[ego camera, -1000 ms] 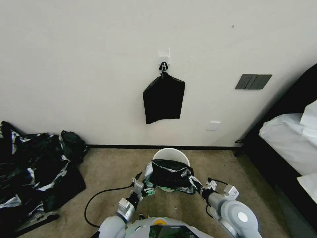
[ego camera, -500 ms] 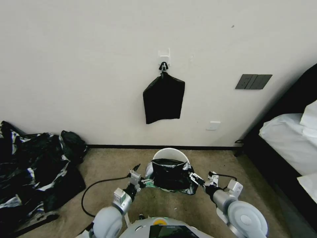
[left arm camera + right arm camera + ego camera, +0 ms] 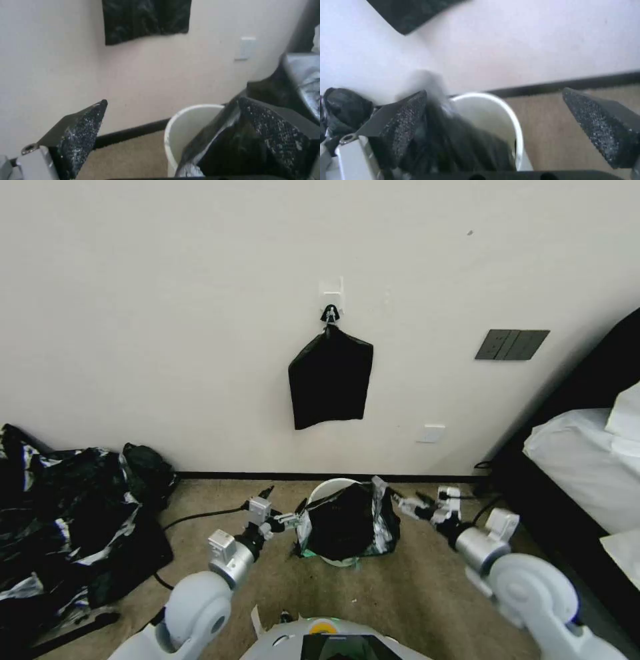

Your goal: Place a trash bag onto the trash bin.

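Two open grippers, left (image 3: 288, 519) and right (image 3: 407, 505), beside one trash bag (image 3: 347, 520) over one trash bin (image 3: 325, 491).

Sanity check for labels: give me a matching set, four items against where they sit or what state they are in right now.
Items
1. trash bag
2. trash bin
3. left gripper
4. right gripper

Places or states
A. jaws spread wide, just off the bag's right edge
B. draped over the near side of the pail's mouth
C. standing on the carpet, close to the wall
D. jaws open, one pad against the bag's left edge

Pairs: 1-B, 2-C, 3-D, 4-A
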Robot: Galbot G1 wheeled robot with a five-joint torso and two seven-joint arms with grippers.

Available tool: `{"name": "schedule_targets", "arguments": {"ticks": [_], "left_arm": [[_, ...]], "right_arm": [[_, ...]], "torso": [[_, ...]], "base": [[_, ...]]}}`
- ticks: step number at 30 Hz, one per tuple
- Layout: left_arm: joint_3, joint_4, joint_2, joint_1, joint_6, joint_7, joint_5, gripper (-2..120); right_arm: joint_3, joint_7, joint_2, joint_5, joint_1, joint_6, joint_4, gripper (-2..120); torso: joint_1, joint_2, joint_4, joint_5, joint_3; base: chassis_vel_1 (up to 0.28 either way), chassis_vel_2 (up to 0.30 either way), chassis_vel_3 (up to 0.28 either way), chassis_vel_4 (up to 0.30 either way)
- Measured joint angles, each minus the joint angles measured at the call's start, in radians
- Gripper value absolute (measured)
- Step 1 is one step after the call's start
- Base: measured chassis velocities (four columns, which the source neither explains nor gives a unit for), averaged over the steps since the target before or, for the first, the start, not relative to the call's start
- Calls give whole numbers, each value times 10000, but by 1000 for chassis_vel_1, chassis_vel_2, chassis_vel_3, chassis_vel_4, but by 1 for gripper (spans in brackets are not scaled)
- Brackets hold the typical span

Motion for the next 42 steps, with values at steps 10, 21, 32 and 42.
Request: {"name": "schedule_targets", "arguments": {"ticks": [10,21,32,42], "left_arm": [[-155,-209,37,105,41,-5,-74,100],[-1501,-751,-363,459,285,-520,-1118,100],[-2115,-1263,-649,572,814,-914,-2080,100],[-2730,-1619,-773,826,825,-906,-2109,100]], "right_arm": [[214,-605,309,30,-457,-18,272,100],[-657,-4453,-1203,-2008,2495,29,-1670,100],[-4452,-5990,-2311,-3838,6983,-64,-5152,100],[-9660,-6212,-1809,-4244,11238,-990,-8260,100]], "torso": [[-1,0,-8,-1,0],[-1,0,-1,-1,0],[0,-1,-2,1,1],[1,-1,0,-1,1]], "base": [[0,0,0,0],[0,0,0,0],[0,0,0,0],[0,0,0,0]]}}
